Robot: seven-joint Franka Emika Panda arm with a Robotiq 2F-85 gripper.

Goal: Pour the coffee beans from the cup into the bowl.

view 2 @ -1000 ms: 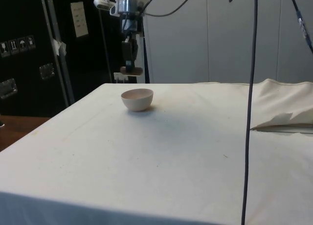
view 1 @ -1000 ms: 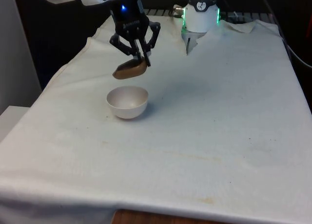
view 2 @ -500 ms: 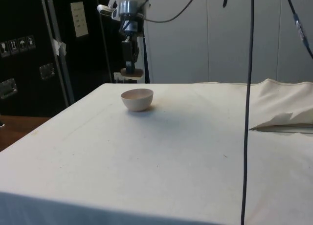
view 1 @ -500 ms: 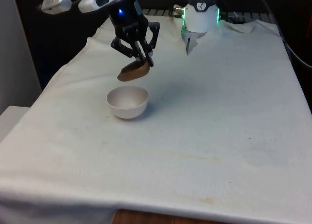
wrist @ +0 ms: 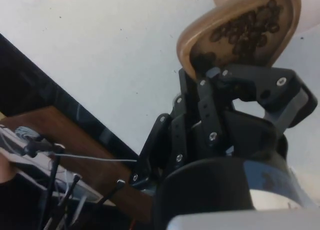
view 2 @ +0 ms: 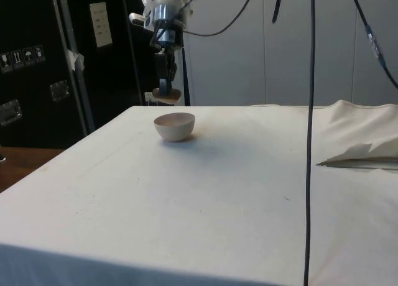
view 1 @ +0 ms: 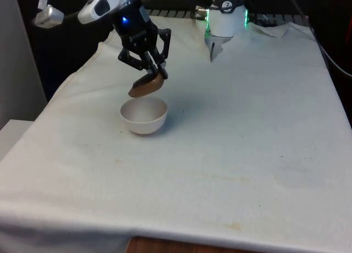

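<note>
Above bowl [view 1: 143,115]: hand-held [view 1: 155,74] cup [view 1: 146,85], seemingly tilted

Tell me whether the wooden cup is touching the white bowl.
Apart. In the front view the wooden cup, held tilted by the claw, hangs just above the white bowl, with cloth visible between them.

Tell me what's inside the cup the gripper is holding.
Dark coffee beans lie in the tilted brown cup, held by the gripper above the white bowl. The cup's part nearest the fingers is hidden.

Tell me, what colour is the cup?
Light brown, like wood; the cup shows best in the wrist view.
</note>
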